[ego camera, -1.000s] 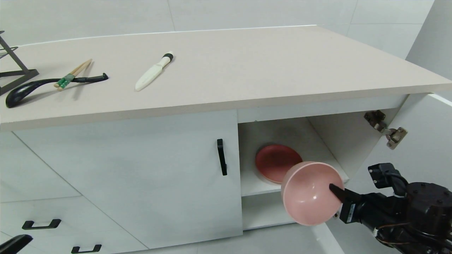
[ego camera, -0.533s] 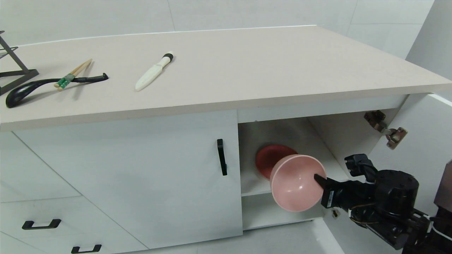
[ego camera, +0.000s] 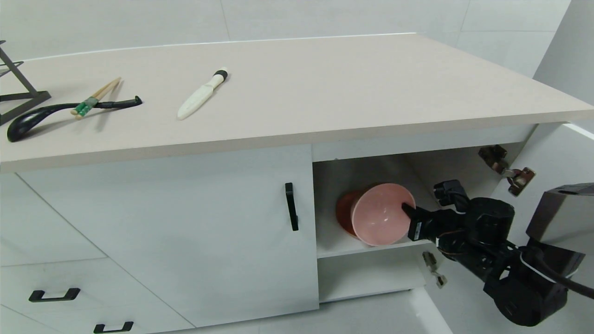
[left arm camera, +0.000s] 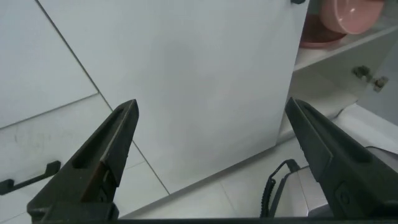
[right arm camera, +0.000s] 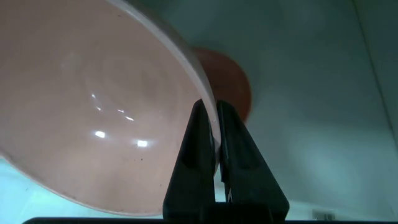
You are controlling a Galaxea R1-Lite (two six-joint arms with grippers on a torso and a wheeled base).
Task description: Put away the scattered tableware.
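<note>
The right gripper (ego camera: 407,213) is pinching the rim of the pink bowl (ego camera: 377,221) between nearly closed jaws. It is holding the bowl tilted inside the open cabinet (ego camera: 366,248) at its upper shelf, seemingly against the red plate (ego camera: 343,217) there. The left gripper (left arm camera: 211,107) is hanging wide apart and empty before the cabinet's closed door.

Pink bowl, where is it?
Head view, right side: the right gripper holds the round pink bowl inside the open white cupboard, in front of the red plate.

The left hand (left arm camera: 211,106) gapes, right hand (right arm camera: 212,111) clamped.
</note>
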